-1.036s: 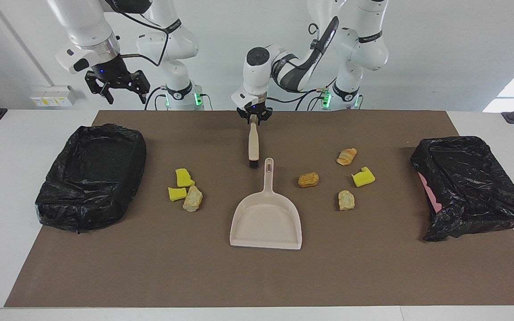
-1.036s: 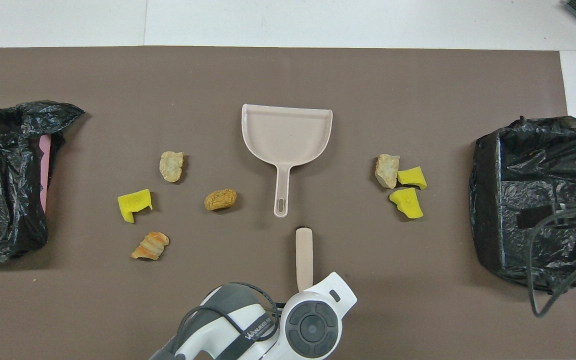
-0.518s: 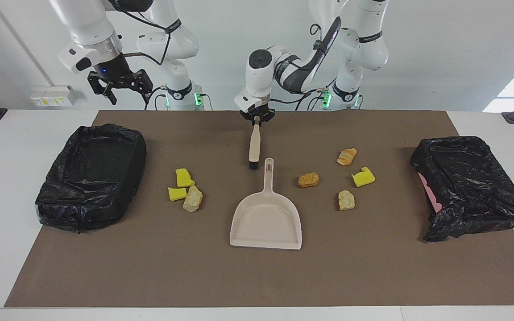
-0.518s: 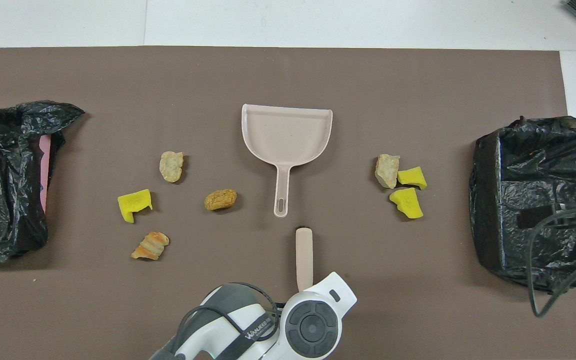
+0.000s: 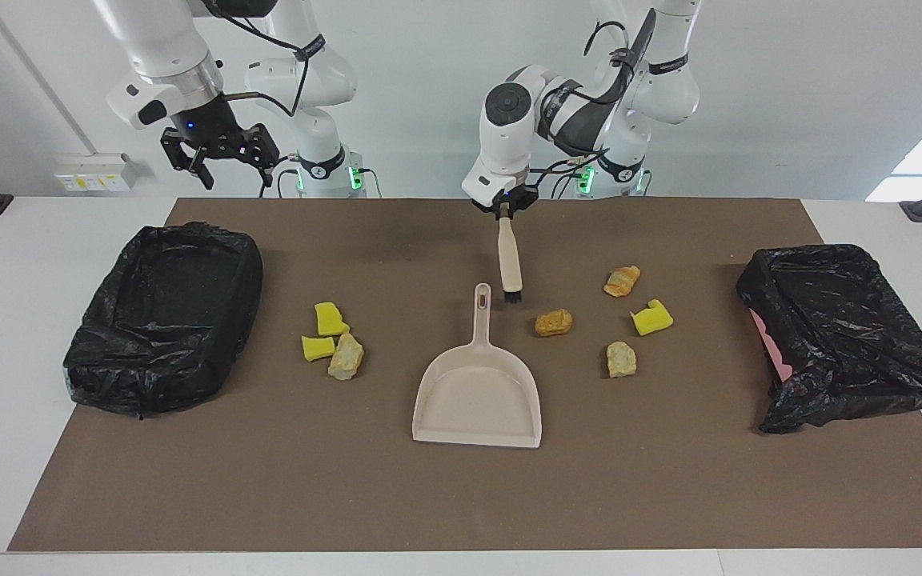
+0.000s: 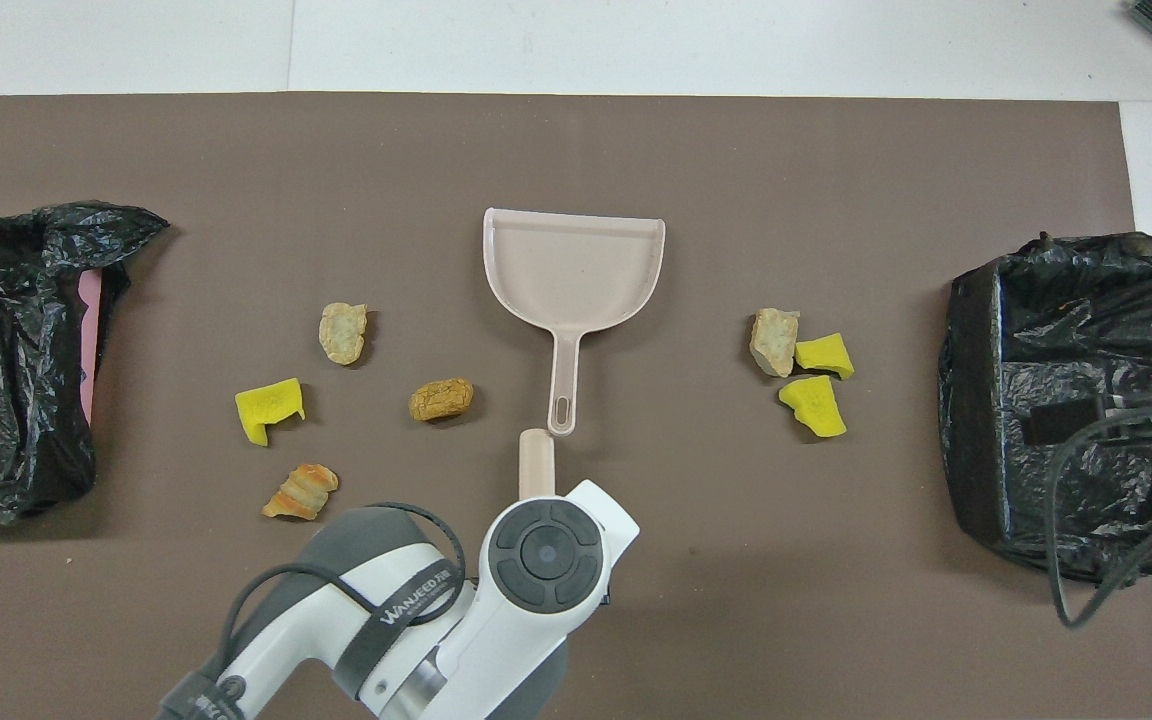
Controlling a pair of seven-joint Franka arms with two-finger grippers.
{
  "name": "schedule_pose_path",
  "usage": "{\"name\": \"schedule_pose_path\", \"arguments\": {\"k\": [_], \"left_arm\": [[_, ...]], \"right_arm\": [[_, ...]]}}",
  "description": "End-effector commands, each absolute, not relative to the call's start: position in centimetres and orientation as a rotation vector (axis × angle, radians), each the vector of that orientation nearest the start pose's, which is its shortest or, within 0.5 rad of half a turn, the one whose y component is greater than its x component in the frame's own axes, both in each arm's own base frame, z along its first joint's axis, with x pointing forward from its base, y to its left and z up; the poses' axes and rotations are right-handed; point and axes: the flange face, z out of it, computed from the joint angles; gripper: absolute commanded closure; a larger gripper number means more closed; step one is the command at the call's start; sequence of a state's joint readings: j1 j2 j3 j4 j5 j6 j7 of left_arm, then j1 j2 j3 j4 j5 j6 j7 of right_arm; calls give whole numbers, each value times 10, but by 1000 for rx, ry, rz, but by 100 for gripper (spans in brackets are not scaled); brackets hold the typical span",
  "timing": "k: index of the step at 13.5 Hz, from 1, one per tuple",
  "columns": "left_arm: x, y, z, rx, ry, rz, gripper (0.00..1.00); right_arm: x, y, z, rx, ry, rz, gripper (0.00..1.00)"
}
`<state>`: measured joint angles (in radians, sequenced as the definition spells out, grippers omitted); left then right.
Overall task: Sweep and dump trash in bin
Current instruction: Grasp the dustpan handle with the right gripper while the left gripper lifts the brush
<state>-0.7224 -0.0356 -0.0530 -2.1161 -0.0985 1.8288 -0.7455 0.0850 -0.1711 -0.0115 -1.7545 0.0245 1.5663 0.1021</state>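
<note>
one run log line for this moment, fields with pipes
left claw: shut on brush, hanging beside dustpan handle | right claw: open, waiting above bin | trash: seven scraps unswept

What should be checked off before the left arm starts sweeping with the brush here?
1. Brush gripped: ok. The left gripper is shut on the top of the brush, which hangs bristles down.
2. Nearest scrap in range: ok. The orange-brown lump lies just beside the bristles, toward the left arm's end.
3. Dustpan placed: ok. The dustpan lies flat, its handle toward the robots.
4. Dustpan held: not ok. The right gripper is open and up over the table edge by its bin.
5. Bristles touching the mat: cannot tell.
6. All trash on the mat: ok. Seven scraps, none in the dustpan.
</note>
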Motion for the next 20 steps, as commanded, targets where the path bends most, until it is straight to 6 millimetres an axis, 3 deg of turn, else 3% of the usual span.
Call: {"name": "schedule_pose_path", "arguments": {"k": [1, 2, 5, 8, 11, 12, 14, 16, 18, 20], "left_arm": [[383, -318, 427, -2955, -119, 365, 100], [395, -302, 426, -2932, -180, 374, 100], [415, -236, 412, -2856, -359, 478, 100], [403, -187, 396, -2776, -420, 473, 100], [395, -124, 381, -2715, -555, 488, 100], [392, -111, 376, -2718, -587, 480, 100], [374, -103, 362, -2765, -585, 410, 100], [369, -107, 355, -2785, -542, 402, 100], [377, -115, 355, -2860, -450, 347, 100], [380, -122, 354, -2953, -366, 373, 100]], "right_arm": [[539, 100, 609, -3108, 150, 35, 0], [554, 118, 604, -3094, 188, 3, 0], [585, 177, 554, -3084, 198, -1, 0], [607, 239, 480, -3074, 187, 29, 0], [608, 285, 440, -3063, 190, 9, 0], [603, 310, 427, -3052, 153, -4, 0], [593, 350, 398, -3038, 201, -4, 0], [590, 364, 387, -3023, 201, -33, 0], [583, 374, 375, -3031, 179, -20, 0], [585, 375, 366, -3025, 181, -28, 2]]}}
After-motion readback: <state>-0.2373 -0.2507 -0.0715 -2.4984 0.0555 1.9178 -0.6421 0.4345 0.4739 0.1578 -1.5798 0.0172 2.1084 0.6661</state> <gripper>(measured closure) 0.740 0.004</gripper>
